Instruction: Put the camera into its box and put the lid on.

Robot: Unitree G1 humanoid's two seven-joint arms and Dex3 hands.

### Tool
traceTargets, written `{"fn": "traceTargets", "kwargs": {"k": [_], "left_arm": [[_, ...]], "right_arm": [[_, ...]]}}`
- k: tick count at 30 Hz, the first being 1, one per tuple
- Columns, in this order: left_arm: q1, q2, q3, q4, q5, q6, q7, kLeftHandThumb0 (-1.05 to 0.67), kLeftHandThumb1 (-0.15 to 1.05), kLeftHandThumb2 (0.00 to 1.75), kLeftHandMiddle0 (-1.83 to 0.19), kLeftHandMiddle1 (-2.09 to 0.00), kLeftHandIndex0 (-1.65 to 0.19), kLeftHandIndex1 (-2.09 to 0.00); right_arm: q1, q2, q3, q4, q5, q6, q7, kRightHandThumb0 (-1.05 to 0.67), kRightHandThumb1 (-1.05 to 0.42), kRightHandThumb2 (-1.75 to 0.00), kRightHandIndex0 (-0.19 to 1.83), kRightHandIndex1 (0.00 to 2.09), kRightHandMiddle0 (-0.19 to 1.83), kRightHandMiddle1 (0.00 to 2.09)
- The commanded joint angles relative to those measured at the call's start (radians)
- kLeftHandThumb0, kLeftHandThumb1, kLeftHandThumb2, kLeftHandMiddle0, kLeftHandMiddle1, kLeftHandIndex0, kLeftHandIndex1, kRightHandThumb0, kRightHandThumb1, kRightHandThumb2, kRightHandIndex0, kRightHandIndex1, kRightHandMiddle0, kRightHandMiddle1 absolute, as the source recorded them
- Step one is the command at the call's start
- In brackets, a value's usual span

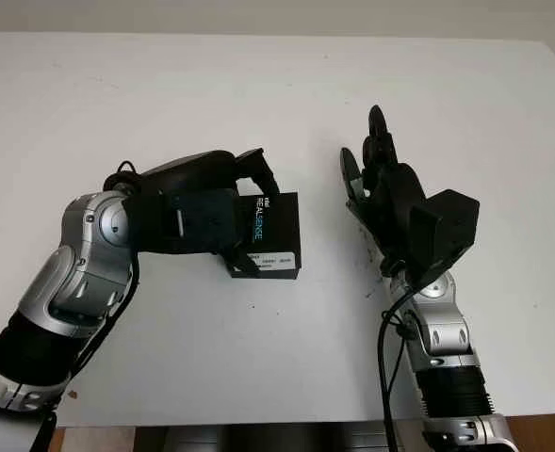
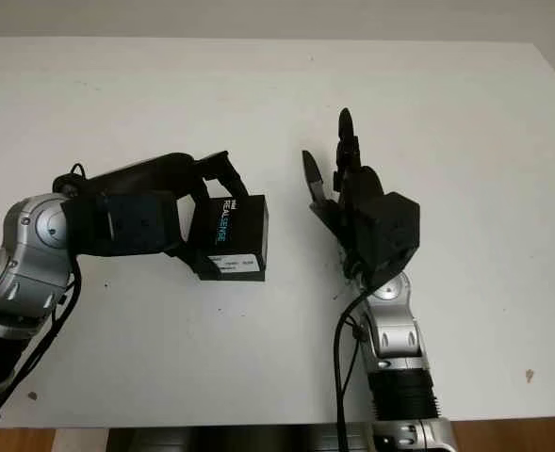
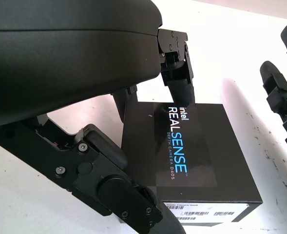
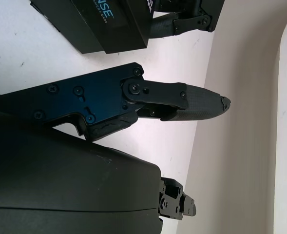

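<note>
Left hand (image 1: 222, 218) with fingers (image 3: 180, 80) clasping the closed black box (image 1: 275, 234) on the white table (image 1: 277, 85); right hand (image 1: 383, 193) beside it, empty, fingers extended.

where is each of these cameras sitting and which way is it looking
Left eye view: on the head, facing down at the white table; both arms enter from below, left robot hand around the black box.
Right eye view: beside it, same scene; right robot hand open, apart from the box.
Left wrist view: at the left wrist, facing the box lid past its own fingers.
Right wrist view: at the right wrist, facing across the table.
Shared: all four show the box.
</note>
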Motion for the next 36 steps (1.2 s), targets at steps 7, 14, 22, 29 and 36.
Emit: {"fn": "traceTargets", "kwargs": {"k": [7, 14, 22, 29, 36], "left_arm": [[0.044, 0.021, -0.015, -0.043, 0.002, 0.008, -0.033, -0.14, 0.93, 0.05, -0.3, -1.85, -0.21, -1.72], [0.048, 0.027, -0.026, -0.03, 0.021, -0.003, -0.034, -0.15, 0.92, 0.05, -0.28, -1.85, -0.2, -1.66], [0.049, 0.01, -0.037, -0.036, 0.032, 0.01, -0.035, -0.15, 0.93, 0.05, -0.27, -1.9, -0.15, -1.76], [-0.003, 0.073, -0.114, -0.046, 0.096, -0.004, -0.169, -0.57, 0.97, 0.05, 0.15, -0.49, 0.12, -0.27], [-0.01, 0.108, -0.153, -0.087, 0.177, -0.041, -0.272, -0.81, 1.0, 0.06, 0.19, 0.0, 0.19, 0.0]], "right_arm": [[0.007, 0.002, 0.001, -0.018, 0.001, -0.002, -0.001, -0.73, -1.05, -0.48, -0.18, 0.05, -0.15, 0.05], [0.004, 0.003, 0.002, -0.011, 0.005, -0.015, 0.004, -0.73, -1.05, -0.48, -0.18, 0.05, -0.15, 0.05], [0.005, 0.007, 0.004, -0.02, 0.002, -0.001, -0.004, -0.73, -1.05, -0.47, -0.18, 0.05, -0.15, 0.05], [0.002, 0.007, 0.007, -0.008, -0.006, -0.017, -0.004, -0.73, -1.05, -0.48, -0.18, 0.05, -0.14, 0.06], [0.003, 0.011, 0.005, -0.018, 0.004, 0.001, -0.002, -0.73, -1.05, -0.47, -0.19, 0.05, -0.15, 0.05]]}}
